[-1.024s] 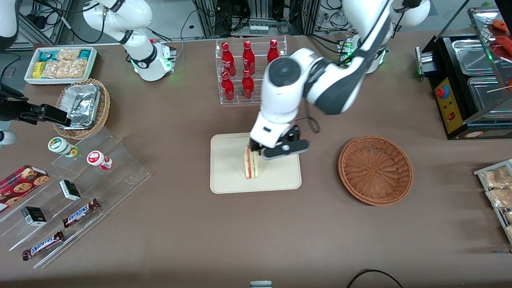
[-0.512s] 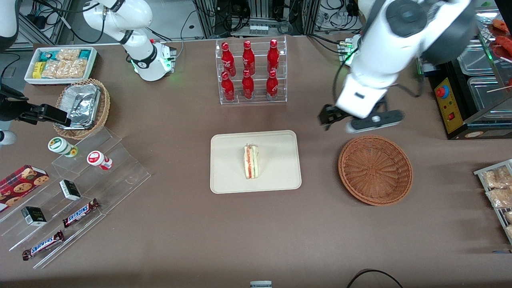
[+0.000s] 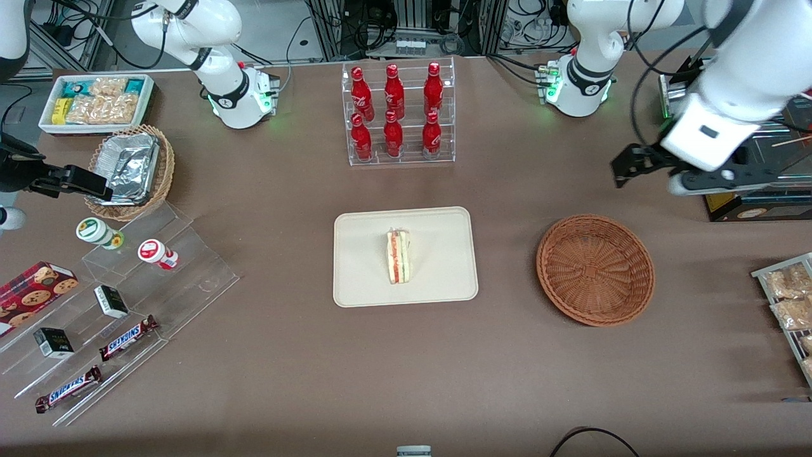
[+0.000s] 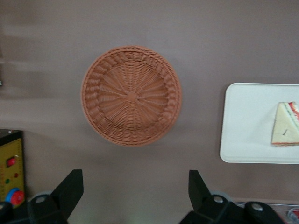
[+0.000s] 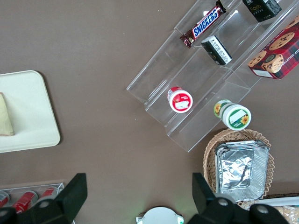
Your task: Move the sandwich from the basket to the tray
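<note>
The sandwich, a pale wedge with red and green filling, lies on the cream tray at the table's middle. The reddish-brown wicker basket sits beside the tray, toward the working arm's end, with nothing in it. My left gripper hangs high over the table, farther from the front camera than the basket and toward the working arm's end. Its fingers are open and hold nothing. The right wrist view shows the tray's corner and a slice of the sandwich.
A rack of red bottles stands farther back than the tray. A black machine with a yellow panel sits close by the gripper. Bagged pastries lie at the working arm's end. An acrylic step shelf and a foil-filled tan basket are at the parked arm's end.
The gripper let go of the sandwich on the tray, rose, and swung away past the basket toward the working arm's end. The sandwich stays on the tray.
</note>
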